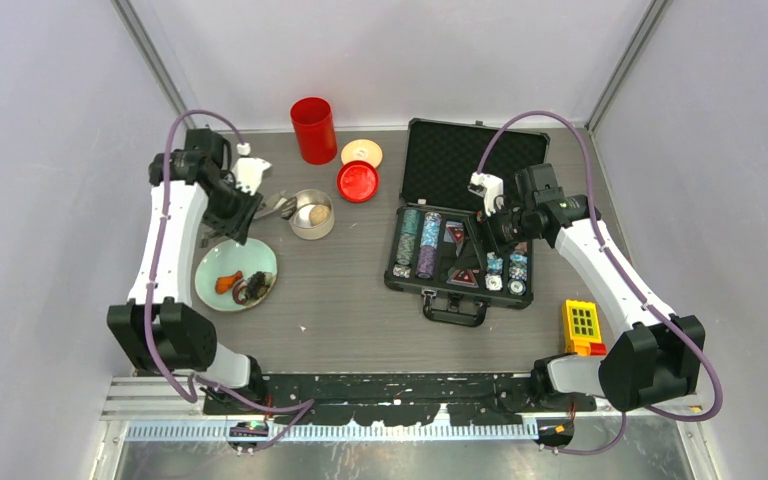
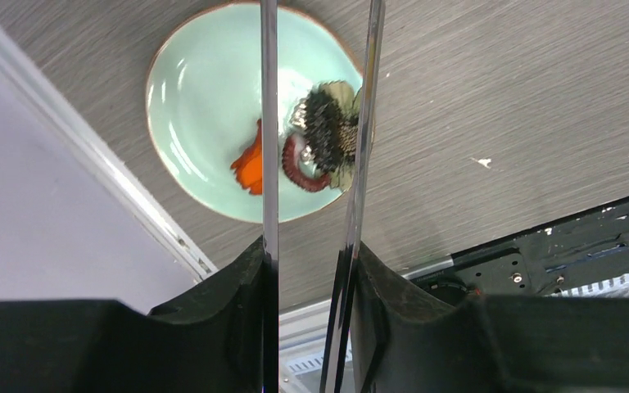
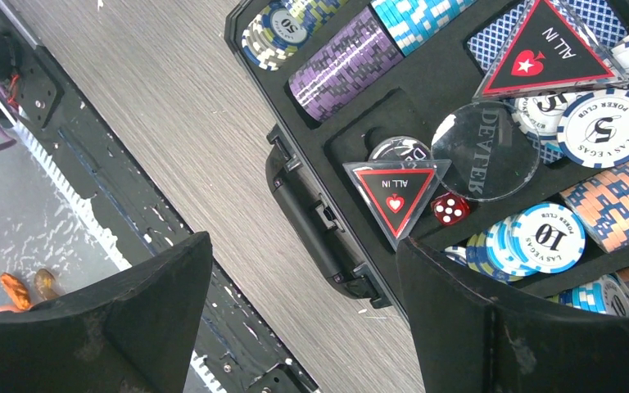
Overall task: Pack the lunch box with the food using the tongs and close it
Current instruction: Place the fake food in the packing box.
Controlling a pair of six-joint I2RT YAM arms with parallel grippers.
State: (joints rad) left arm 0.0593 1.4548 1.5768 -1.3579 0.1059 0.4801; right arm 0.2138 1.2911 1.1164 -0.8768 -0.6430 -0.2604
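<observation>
Left pincer point(image 2: 307, 262): clenched on the tongs point(image 2: 269, 123); I see 1 black finger pressed to the outside of each arm.
Tongs: 2 thin silver arms run straight out from the left pincer with a gap between them. They leave the wrist view at the top, so I cannot tell where the tips are.
Plate point(image 2: 188, 98): pale green, out beyond the fingertips, behind the tong arms.
Food: the orange piece point(image 2: 250, 168) shows just left of the left tong arm. The dark brown bits point(image 2: 328, 131) show between the 2 arms, with a reddish ring point(image 2: 299, 173) touching them.
Lunch box point(image 1: 312, 231): open steel tin, near the left pincer on its right in my overhead view, with a beige lump point(image 1: 316, 213) inside.
Lid point(image 1: 361, 152): cream-tan, flat on the table, farther right and beyond the tin, apart from it.
Poker case point(image 1: 450, 160): black, open, chips in rows, under the right pincer.
Right pincer point(image 3: 303, 270): released, fingers spread wide with nothing between them, hovering over the case's near edge by its handle.
</observation>
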